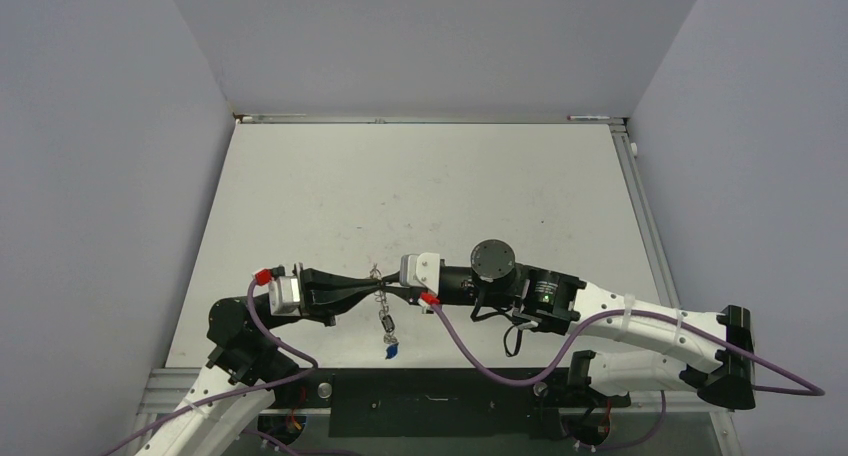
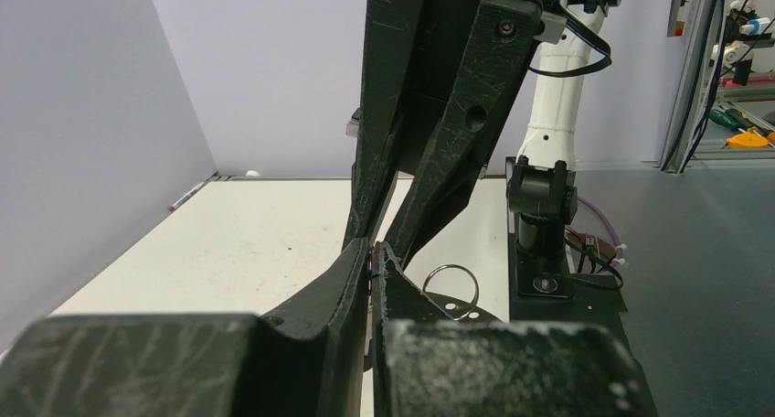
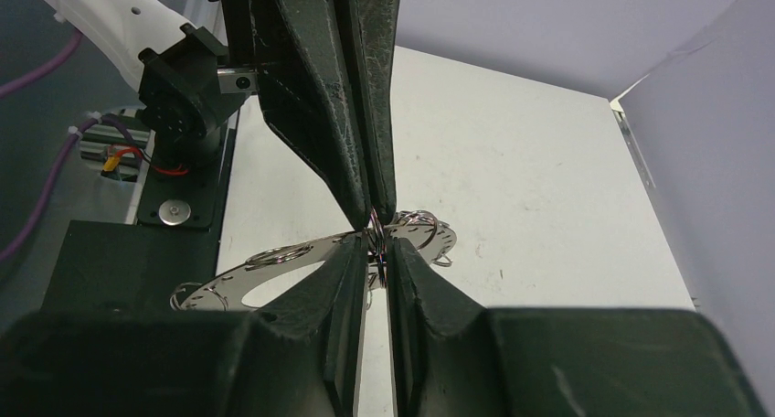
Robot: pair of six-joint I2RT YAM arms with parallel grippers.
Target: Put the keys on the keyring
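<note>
The keyring shows edge-on in the top view, held above the table's near part between both grippers. In the right wrist view it is a flat silvery ring with small wire loops on its rim. A small black piece and a blue tag hang at its near end. My left gripper comes from the left and is shut on a thin part of the ring. My right gripper comes from the right and is part open around a wire loop. The two sets of tips meet.
The white table stretches away beyond the grippers, with grey walls on three sides. The black base plate and arm mounts lie along the near edge. A loose wire loop of the ring sticks out beside my left fingers.
</note>
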